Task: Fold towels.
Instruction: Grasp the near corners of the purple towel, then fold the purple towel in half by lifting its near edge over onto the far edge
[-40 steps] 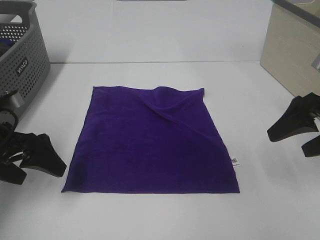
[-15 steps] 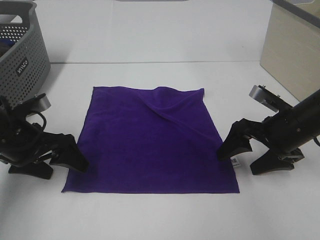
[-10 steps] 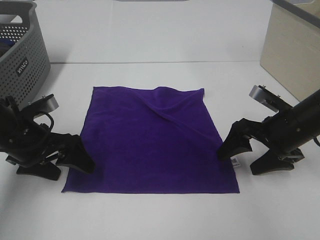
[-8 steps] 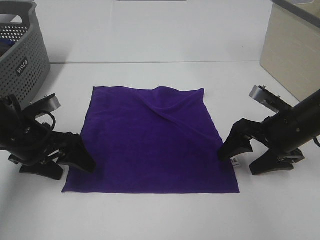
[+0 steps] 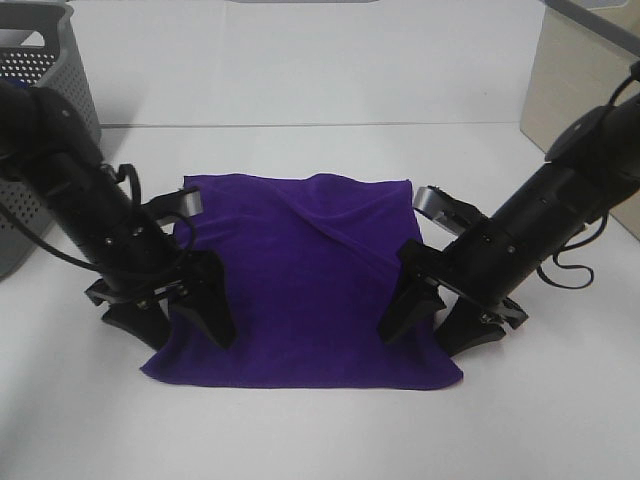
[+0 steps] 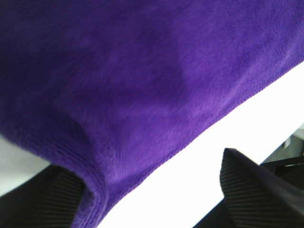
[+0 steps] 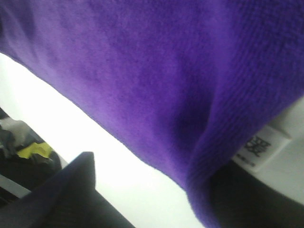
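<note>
The deep purple towel (image 5: 300,270) lies spread on the white table (image 5: 320,430), with a crease near its far edge. My left gripper (image 5: 170,318) is open at the towel's left front edge, and the cloth drapes over one finger. My right gripper (image 5: 437,322) is open at the right front edge in the same way. The left wrist view shows the towel (image 6: 142,71) over one finger and the other finger (image 6: 256,190) apart from it. The right wrist view shows the towel (image 7: 142,61), its white tag (image 7: 259,147) and a free finger (image 7: 61,194).
A gray perforated basket (image 5: 40,60) stands at the far left, behind the left arm. A beige box (image 5: 580,90) stands at the far right.
Both grippers have moved inward from beside the towel onto its side edges. The front corners are pushed in and raised, so the front edge is narrower.
</note>
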Controlling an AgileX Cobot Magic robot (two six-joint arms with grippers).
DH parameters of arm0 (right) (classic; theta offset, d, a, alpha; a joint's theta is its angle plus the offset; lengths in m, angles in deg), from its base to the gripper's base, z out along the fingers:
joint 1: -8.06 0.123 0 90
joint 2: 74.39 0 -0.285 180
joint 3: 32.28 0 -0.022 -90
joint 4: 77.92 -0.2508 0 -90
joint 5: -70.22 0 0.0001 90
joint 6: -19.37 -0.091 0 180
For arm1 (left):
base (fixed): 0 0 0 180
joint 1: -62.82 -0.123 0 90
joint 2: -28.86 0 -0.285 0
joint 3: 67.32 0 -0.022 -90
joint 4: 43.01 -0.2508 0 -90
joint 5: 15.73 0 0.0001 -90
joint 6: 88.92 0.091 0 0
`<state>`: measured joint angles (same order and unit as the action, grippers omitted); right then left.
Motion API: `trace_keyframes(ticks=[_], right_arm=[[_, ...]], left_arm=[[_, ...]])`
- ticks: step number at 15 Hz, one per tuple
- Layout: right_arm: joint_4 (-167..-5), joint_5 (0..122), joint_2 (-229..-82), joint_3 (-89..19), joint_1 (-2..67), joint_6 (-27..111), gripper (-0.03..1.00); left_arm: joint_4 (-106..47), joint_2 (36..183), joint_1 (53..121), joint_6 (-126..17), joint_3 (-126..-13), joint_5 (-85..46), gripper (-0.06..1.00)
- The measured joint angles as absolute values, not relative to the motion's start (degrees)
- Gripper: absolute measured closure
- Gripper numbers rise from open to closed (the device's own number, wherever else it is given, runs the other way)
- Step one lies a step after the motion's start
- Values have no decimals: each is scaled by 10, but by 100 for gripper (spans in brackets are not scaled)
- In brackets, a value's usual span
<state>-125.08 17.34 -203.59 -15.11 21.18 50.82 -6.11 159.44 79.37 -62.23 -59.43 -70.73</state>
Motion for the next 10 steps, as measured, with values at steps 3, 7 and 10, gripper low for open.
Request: trace_keyframes(ticks=[3, 7, 10], right_arm=[[-1165, 164, -2045, -193, 230, 446, 57], [-1136, 170, -2049, -206, 230, 435, 94], [-1121, 183, -2034, -206, 233, 435, 94]], left_arm=[[-98, 1611, 820, -661, -636, -697, 50], [-110, 1620, 826, -666, -646, -677, 93], [-127, 1611, 828, -666, -646, -680, 94]])
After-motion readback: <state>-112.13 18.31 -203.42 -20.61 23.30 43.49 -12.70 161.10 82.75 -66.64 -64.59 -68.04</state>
